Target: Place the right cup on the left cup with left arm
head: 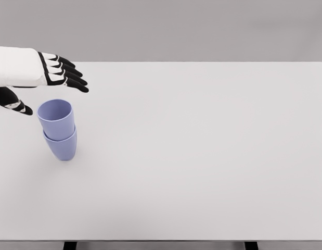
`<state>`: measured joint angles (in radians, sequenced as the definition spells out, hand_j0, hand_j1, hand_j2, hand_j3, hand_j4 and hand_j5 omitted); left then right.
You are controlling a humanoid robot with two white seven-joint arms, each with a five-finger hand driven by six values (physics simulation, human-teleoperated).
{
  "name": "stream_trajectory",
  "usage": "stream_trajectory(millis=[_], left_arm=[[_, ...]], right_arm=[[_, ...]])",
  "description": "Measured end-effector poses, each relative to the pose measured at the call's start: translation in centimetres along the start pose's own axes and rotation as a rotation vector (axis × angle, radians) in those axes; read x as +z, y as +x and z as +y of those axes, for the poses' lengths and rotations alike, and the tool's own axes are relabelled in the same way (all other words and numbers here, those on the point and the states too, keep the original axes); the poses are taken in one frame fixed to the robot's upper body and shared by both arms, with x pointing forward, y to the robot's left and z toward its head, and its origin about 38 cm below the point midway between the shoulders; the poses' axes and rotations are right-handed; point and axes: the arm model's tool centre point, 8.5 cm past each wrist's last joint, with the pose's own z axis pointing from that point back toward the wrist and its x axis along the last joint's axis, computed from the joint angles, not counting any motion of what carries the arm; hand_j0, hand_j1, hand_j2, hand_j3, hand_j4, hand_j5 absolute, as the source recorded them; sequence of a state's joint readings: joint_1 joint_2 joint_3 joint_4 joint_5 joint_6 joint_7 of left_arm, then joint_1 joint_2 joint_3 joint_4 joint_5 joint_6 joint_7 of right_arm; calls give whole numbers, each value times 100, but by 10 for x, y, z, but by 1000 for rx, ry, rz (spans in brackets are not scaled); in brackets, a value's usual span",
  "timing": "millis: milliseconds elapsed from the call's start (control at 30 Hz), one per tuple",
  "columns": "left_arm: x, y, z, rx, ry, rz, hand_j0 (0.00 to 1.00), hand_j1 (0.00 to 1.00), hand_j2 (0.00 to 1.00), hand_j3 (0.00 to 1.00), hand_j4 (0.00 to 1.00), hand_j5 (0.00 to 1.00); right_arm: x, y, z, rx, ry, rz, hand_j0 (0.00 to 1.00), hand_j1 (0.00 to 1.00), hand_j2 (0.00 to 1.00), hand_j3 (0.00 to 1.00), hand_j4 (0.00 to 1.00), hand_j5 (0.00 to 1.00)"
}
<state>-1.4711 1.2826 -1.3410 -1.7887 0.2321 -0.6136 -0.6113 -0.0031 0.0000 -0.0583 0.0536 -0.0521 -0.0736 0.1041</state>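
Cups nested: top cup (56, 119) sits in bottom cup (63, 146), near table's (202, 156) left edge. My left hand (43, 78) hovers above, fingers spread, holding nothing.

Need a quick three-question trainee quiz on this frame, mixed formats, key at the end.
1. True or false: the upper lavender plastic cup sits nested in the lower lavender cup.
2. The left hand is: A) gripping the stack B) open, apart from the stack C) flat on the white table.
3. Fill in: the stacked cups stand on the table's ____ side in the head view.

Key: 1 true; 2 B; 3 left.
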Motion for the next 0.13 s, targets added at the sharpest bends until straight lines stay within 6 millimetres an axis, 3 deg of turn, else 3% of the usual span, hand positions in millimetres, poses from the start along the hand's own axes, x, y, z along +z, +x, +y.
stream_trajectory(millis=[133], left_arm=[[-14,3,4,-4,5,-42,100,100,100,100,100,100]], right_arm=[[0,0,0,0,0,0,100,100,100,100,100,100]])
